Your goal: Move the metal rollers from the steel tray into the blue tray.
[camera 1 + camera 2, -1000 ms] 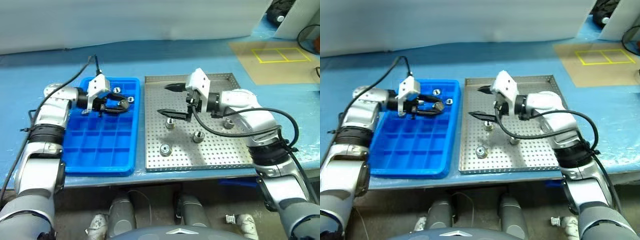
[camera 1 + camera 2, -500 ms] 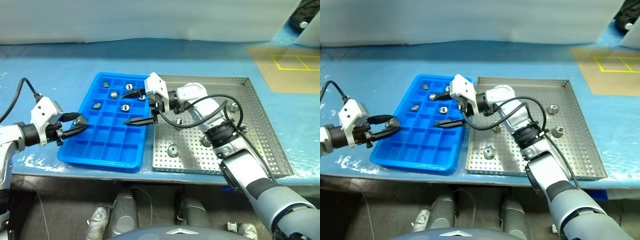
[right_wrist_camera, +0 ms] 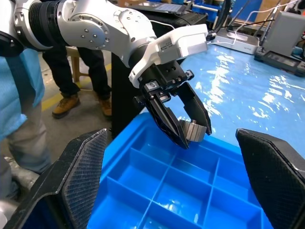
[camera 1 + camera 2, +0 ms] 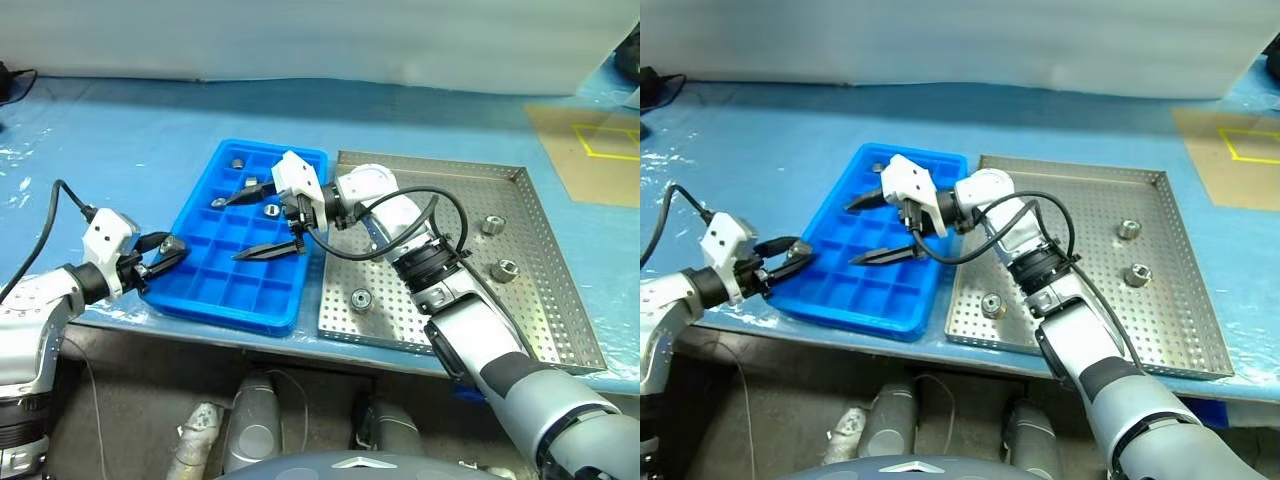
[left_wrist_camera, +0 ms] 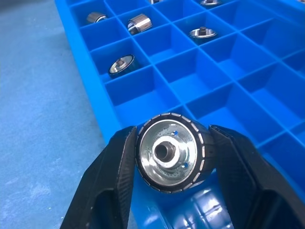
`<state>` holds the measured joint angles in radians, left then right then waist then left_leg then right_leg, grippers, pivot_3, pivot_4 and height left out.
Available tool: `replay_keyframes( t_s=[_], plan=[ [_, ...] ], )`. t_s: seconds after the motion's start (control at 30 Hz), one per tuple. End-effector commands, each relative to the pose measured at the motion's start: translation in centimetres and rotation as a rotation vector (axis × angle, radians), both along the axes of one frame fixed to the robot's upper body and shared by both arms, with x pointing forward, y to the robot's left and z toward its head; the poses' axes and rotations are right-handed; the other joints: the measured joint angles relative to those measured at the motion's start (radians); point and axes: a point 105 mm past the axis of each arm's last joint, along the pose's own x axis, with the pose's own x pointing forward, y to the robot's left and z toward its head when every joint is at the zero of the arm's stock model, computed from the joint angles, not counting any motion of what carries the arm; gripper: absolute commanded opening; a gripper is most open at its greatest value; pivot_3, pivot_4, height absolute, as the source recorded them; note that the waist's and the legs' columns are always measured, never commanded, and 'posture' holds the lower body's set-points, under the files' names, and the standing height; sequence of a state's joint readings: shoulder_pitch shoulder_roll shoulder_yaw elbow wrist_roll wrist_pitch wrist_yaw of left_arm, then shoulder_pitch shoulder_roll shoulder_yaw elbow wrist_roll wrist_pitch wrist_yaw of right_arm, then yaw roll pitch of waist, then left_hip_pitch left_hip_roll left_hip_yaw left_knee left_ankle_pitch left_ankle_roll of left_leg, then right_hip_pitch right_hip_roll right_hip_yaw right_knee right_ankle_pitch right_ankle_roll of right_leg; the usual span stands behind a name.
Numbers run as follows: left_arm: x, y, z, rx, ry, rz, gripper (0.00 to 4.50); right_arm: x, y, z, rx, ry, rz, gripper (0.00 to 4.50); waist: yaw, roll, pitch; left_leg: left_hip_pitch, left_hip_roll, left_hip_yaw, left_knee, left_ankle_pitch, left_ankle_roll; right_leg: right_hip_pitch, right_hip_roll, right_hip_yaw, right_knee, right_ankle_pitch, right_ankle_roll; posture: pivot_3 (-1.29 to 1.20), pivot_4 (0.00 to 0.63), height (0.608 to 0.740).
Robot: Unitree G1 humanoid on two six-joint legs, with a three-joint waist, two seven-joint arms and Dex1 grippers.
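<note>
Rollers look hard, smooth and slippery, so grasp across the ribbed rim. Left gripper (image 5: 169, 157) clamps one roller (image 5: 170, 151) so at the blue tray (image 4: 262, 308)'s near-left corner; right gripper (image 4: 262, 220) gapes empty.

A blue worktop (image 4: 120, 140) with a brown mat (image 4: 590, 150) marked in yellow tape at its far right corner. Beyond the worktop's edge, a person in tan boots (image 3: 69, 102) stands on the floor.

right claw (image 3: 167, 186) tips: in full view | person (image 3: 28, 95): upper body cropped
</note>
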<state>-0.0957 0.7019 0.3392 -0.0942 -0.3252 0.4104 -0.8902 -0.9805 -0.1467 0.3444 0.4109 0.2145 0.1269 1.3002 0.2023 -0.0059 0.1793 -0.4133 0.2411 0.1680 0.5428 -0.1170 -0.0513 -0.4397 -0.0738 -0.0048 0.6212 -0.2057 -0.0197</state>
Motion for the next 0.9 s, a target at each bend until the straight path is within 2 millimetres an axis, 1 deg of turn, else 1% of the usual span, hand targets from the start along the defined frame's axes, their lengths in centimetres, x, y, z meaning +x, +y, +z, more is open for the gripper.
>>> replay_keyframes(
  t_s=[0.03, 0.2, 0.37, 0.47, 0.5, 0.53, 0.67, 0.73, 0.8, 0.83, 0.9],
  plan=[
    [1.1, 0.0, -0.2, 0.008, -0.038, 0.018, 2.47, -0.2, -0.3, 0.8, 0.032, -0.037, -0.015, 4.5, -0.001, 0.0, 0.0, 0.0, 0.0, 0.0, 0.0, 0.0, 0.0, 0.0, 0.0, 0.0, 0.0, 0.0, 0.0, 0.28, 0.15, 0.74],
    [2.1, -0.2, -1.2, -0.014, -0.031, 0.025, 2.47, 0.1, -0.9, 0.7, 0.031, -0.045, -0.058, 4.5, -0.006, 0.0, 0.0, 0.0, 0.0, 0.0, 0.001, 0.0, 0.0, 0.0, 0.0, 0.0, 0.0, 0.0, 0.0, 0.24, 0.15, 0.74],
    [2.3, -0.6, -1.9, -0.018, 0.001, -0.006, 2.47, 0.3, -1.3, 0.8, 0.035, -0.047, -0.091, 4.5, -0.017, 0.0, 0.0, 0.002, -0.001, 0.0, 0.001, 0.0, -0.001, 0.001, 0.0, 0.001, 0.002, 0.0, 0.0, 0.22, 0.15, 0.74],
    [2.5, -0.6, -1.8, -0.012, 0.012, -0.015, 3.03, 0.5, -1.5, 0.8, 0.036, -0.052, -0.109, 4.5, -0.021, 0.0, -0.001, 0.003, -0.001, 0.0, 0.001, 0.0, -0.001, 0.002, 0.0, 0.001, 0.003, 0.0, 0.0, 0.2, 0.15, 0.74],
    [2.6, -0.7, -1.7, -0.01, 0.015, -0.018, 3.33, 0.5, -1.5, 0.8, 0.036, -0.052, -0.113, 4.5, -0.023, 0.0, -0.001, 0.003, -0.001, 0.0, 0.001, 0.0, -0.001, 0.002, 0.0, 0.001, 0.003, 0.0, 0.0, 0.2, 0.15, 0.74],
    [2.6, -0.8, -1.4, -0.014, 0.011, -0.027, 3.64, 0.5, -1.6, 0.7, 0.037, -0.052, -0.118, 4.5, -0.024, 0.0, -0.001, 0.003, -0.001, 0.0, 0.001, 0.0, -0.001, 0.002, 0.0, 0.001, 0.003, 0.0, 0.0, 0.2, 0.15, 0.74],
    [3.0, -1.6, 0.0, -0.027, -0.024, -0.063, 3.64, 0.7, -1.8, 0.7, 0.037, -0.054, -0.135, 4.5, -0.028, 0.0, -0.001, 0.003, -0.001, 0.0, 0.001, 0.001, -0.001, 0.002, 0.0, 0.001, 0.003, 0.0, 0.0, 0.18, 0.15, 0.74],
    [3.6, -2.4, 1.5, -0.036, -0.076, -0.082, 3.64, 0.8, -2.0, 0.7, 0.038, -0.056, -0.148, 4.5, -0.027, 0.0, -0.001, 0.003, -0.001, 0.0, 0.001, 0.001, -0.001, 0.002, 0.0, 0.001, 0.003, 0.0, 0.0, 0.17, 0.15, 0.74],
    [4.2, -3.7, 3.7, -0.084, -0.134, -0.124, 3.64, 0.9, -2.3, 0.8, 0.04, -0.059, -0.163, 4.5, -0.027, 0.0, -0.001, 0.002, -0.001, 0.0, 0.002, 0.001, -0.001, 0.002, 0.0, 0.0, 0.003, 0.0, 0.0, 0.17, 0.15, 0.74],
    [4.5, -4.6, 4.6, -0.104, -0.158, -0.15, 3.64, 1.0, -2.5, 0.9, 0.041, -0.06, -0.173, 4.5, -0.026, 0.0, 0.0, 0.001, -0.001, 0.0, 0.003, 0.001, -0.001, 0.002, 0.0, 0.0, 0.003, 0.0, 0.0, 0.12, 0.15, 0.74],
    [5.3, -6.0, 6.0, -0.119, -0.195, -0.197, 3.64, 1.3, -3.1, 1.1, 0.042, -0.064, -0.197, 4.5, -0.03, 0.0, 0.0, 0.001, 0.0, 0.0, 0.004, 0.001, -0.002, 0.002, 0.0, 0.0, 0.003, 0.0, 0.0, 0.08, 0.15, 0.74]
  ],
)
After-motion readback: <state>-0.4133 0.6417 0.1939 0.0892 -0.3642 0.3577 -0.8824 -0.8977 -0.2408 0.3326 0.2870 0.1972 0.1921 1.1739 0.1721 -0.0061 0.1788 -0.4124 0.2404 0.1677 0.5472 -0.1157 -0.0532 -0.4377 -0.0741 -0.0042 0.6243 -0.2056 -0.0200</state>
